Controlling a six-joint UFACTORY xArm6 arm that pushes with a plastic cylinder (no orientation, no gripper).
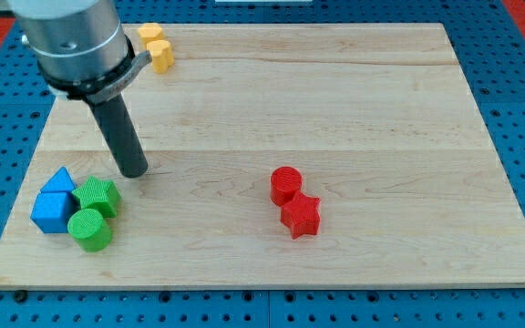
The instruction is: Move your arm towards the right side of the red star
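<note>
The red star (301, 216) lies on the wooden board (335, 109), right of the middle and toward the view's bottom. A red cylinder (286, 185) touches it on its upper left. My tip (133, 171) rests on the board far to the left of the red star, just above the green blocks. The rod rises from the tip to the arm's grey body at the view's top left.
A blue triangle (61, 180), a blue cube (52, 211), a green star (97, 196) and a green cylinder (90, 229) cluster at the bottom left, just below my tip. Two yellow blocks (156, 46) sit at the board's top edge.
</note>
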